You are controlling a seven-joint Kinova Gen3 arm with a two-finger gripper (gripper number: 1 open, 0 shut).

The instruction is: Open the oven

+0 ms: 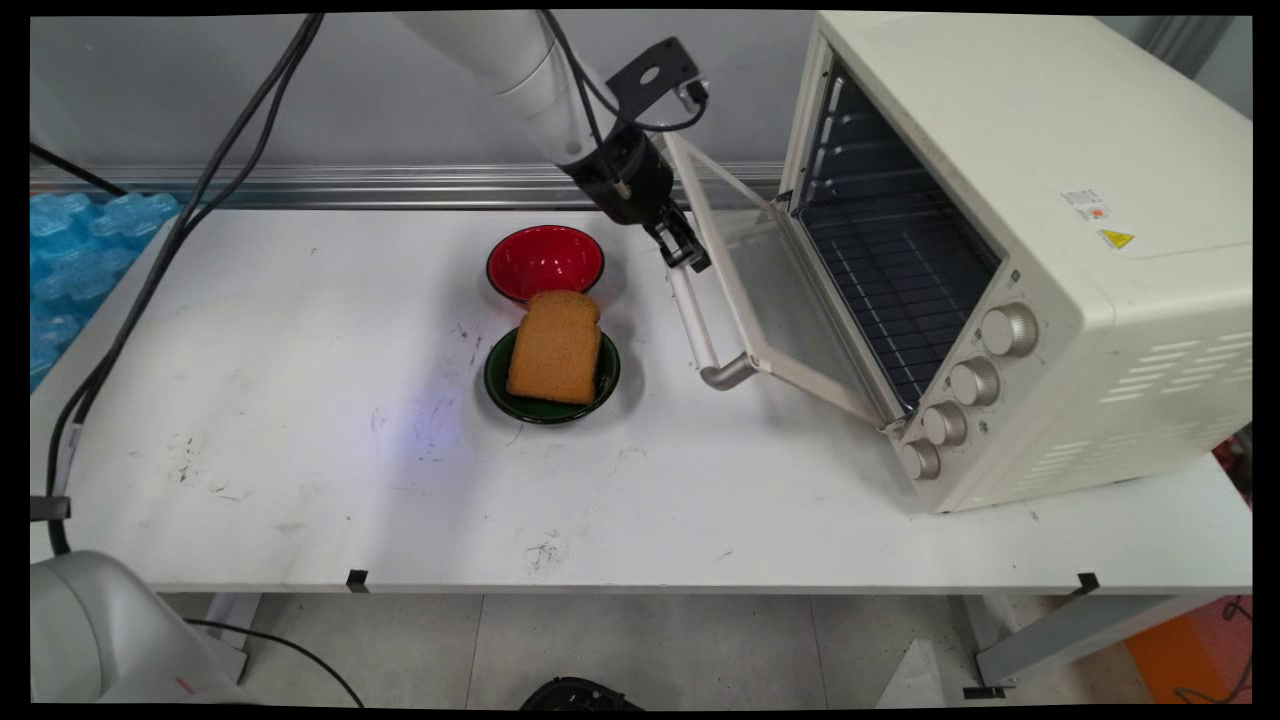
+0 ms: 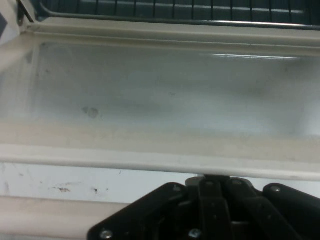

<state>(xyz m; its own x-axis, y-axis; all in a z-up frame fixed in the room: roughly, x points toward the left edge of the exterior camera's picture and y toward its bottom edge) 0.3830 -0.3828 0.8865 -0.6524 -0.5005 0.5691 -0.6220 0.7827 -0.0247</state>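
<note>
White table (image 1: 300,480), claw (image 1: 688,252) at oven door (image 2: 160,95)

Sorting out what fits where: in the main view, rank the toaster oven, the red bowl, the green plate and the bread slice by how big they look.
1. Toaster oven, by far the largest.
2. Green plate, slightly wider than the red bowl; too alike to rank firmly, since the plate sits nearer the camera.
3. Bread slice, smallest, lying on the plate.

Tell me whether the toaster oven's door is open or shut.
Open: the toaster oven's glass door hangs swung outward, baring the wire rack.
</note>
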